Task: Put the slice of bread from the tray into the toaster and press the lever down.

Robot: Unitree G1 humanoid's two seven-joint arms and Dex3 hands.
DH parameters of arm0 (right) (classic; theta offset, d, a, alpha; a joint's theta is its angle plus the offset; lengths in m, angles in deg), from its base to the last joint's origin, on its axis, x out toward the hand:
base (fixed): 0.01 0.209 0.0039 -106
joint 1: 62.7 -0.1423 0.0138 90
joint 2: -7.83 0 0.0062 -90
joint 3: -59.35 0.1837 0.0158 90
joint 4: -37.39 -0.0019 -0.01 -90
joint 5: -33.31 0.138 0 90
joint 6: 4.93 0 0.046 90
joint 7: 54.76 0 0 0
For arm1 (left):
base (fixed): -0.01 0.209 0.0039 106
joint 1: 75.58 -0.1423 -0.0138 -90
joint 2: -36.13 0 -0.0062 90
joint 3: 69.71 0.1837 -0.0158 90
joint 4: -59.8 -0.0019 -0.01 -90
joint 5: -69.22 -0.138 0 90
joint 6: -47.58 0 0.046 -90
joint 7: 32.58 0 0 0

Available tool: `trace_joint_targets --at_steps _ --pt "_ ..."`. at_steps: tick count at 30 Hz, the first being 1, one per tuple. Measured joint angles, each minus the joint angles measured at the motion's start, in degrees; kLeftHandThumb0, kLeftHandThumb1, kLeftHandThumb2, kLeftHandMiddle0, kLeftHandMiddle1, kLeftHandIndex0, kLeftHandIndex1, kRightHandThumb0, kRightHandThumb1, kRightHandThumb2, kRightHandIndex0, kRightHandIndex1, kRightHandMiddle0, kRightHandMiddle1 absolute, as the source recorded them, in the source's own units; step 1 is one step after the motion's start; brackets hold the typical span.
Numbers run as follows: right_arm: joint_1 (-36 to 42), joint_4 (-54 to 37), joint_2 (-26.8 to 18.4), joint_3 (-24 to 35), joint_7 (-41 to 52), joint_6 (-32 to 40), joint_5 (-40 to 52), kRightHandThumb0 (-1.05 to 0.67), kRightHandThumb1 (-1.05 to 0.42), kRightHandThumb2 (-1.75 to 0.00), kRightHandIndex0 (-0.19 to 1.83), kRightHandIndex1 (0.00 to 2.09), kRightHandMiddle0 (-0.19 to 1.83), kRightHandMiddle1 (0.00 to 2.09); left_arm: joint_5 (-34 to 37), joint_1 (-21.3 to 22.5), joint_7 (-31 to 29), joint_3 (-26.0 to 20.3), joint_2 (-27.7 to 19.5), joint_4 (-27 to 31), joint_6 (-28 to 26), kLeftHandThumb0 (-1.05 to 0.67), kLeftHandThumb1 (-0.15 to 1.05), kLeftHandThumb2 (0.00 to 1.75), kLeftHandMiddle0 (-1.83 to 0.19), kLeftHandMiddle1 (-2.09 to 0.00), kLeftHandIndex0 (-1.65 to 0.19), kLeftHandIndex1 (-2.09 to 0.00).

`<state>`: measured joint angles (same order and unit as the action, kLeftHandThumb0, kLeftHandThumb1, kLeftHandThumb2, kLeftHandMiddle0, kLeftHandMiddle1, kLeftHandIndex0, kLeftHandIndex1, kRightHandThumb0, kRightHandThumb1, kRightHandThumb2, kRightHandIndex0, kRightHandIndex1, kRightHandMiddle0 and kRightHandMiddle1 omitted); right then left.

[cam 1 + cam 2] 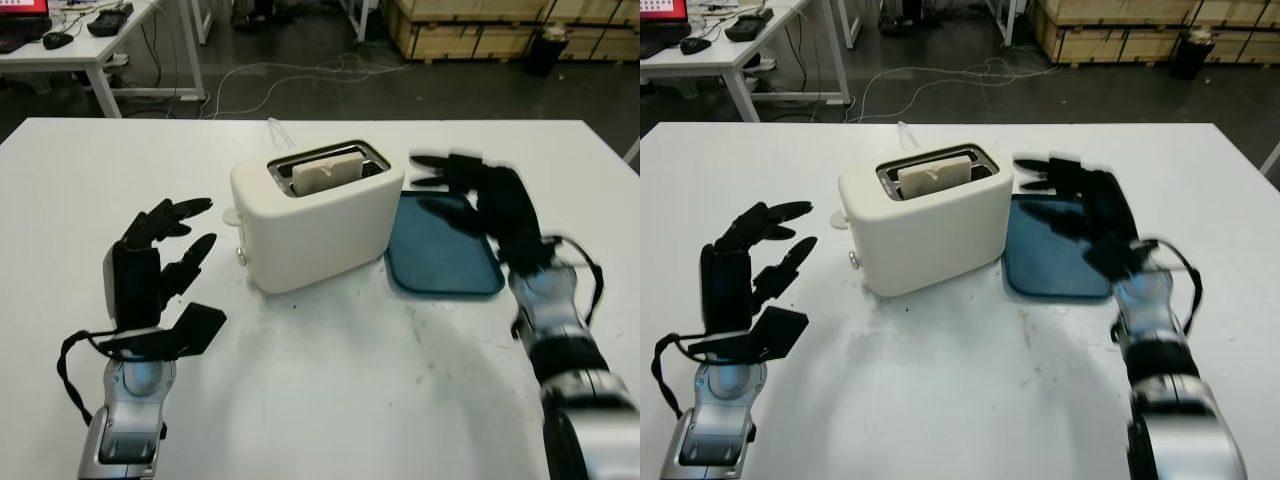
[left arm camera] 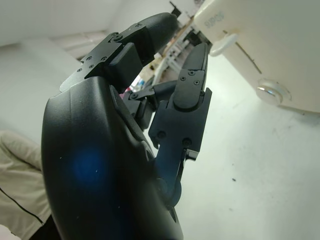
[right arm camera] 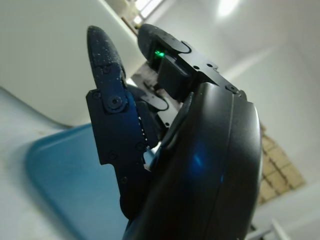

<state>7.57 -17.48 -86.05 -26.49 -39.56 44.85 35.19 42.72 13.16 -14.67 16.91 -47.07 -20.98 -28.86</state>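
Observation:
The slice of bread (image 1: 326, 172) stands in the slot of the cream toaster (image 1: 318, 222) at the table's middle, its top edge poking out. The toaster's lever (image 1: 232, 215) juts from its left end, high up. The blue tray (image 1: 441, 255) lies bare just right of the toaster. My right hand (image 1: 470, 195) hovers open above the tray, close to the toaster's right end, holding nothing. My left hand (image 1: 165, 250) is open left of the toaster, a short gap from the lever (image 2: 223, 43).
The white table (image 1: 330, 390) stretches wide in front of the toaster. A desk (image 1: 85, 40) with a keyboard and mouse stands beyond at back left, cables on the floor, wooden pallets (image 1: 500, 28) at back right.

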Motion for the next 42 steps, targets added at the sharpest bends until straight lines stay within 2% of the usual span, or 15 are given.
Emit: trace_joint_targets --at_steps 4,8,11,13,18,21,26,29,42 --pt "5.87 -6.84 2.15 0.99 -5.72 0.44 -3.07 -0.5 -0.92 -0.04 0.58 1.43 1.03 0.01 0.0 0.17 -0.58 -0.38 -0.25 0.15 -0.38 -0.23 0.92 0.04 -0.5 -1.22 -0.74 -0.48" --pt "7.75 -10.42 2.68 1.72 -9.53 0.7 -5.13 -0.49 -0.92 -0.05 0.68 1.24 1.06 0.01 -0.01 0.21 -1.13 -0.55 -0.95 0.2 -0.41 -0.25 0.92 0.05 -0.5 -1.24 -0.74 -0.49" --pt "7.76 -10.78 2.7 2.35 -10.55 0.71 -5.01 -0.49 -0.92 -0.05 0.68 1.33 1.07 0.01 -0.13 0.21 -1.83 -0.77 -1.76 0.58 -0.54 -0.25 0.92 0.04 -0.51 -1.25 -0.74 -0.49" --pt "7.9 -10.83 2.94 2.63 -10.58 0.85 -4.56 -0.49 -0.92 -0.05 0.69 1.33 1.07 0.01 -0.35 0.27 -2.38 -0.99 -2.92 1.0 -0.54 -0.23 0.91 0.03 -0.51 -1.25 -0.75 -0.49" --pt "8.64 -11.28 4.85 3.07 -10.43 2.35 -1.82 -0.5 -0.92 -0.05 0.83 1.07 1.09 0.0 -0.29 1.35 -6.28 -2.15 -7.56 1.24 -0.15 -0.23 0.92 0.02 -0.53 -1.26 -0.76 -0.5" --pt "9.29 -12.2 5.48 3.06 -9.99 3.72 -1.31 -0.51 -0.92 -0.06 0.85 0.96 1.09 0.0 -0.65 2.27 -7.4 -2.45 -10.75 1.23 1.55 -0.26 0.92 0.02 -0.62 -1.27 -0.83 -0.46" --pt "9.62 -13.71 5.55 3.14 -9.88 5.04 -1.22 -0.49 -0.92 -0.05 0.87 1.01 1.1 0.0 -3.52 4.4 -7.42 -2.37 -14.6 0.45 3.46 -0.27 0.92 0.04 -0.72 -1.51 -0.96 -0.3" --pt "9.62 -13.86 5.55 3.34 -9.9 5.07 -1.22 -0.48 -0.92 -0.04 0.84 1.04 1.09 0.0 -4.86 5.87 -7.76 -2.33 -16.15 -0.07 3.67 -0.3 0.92 0.05 -0.74 -1.58 -1.0 -0.25" --pt "9.6 -13.54 5.49 3.58 -10.03 5.05 -1.32 -0.49 -0.92 -0.02 0.88 0.96 1.1 0.0 -8.11 10.71 -11.16 0.89 -19.13 -4.14 3.15 -0.34 0.92 0.08 -0.89 -1.46 -1.13 -0.16"
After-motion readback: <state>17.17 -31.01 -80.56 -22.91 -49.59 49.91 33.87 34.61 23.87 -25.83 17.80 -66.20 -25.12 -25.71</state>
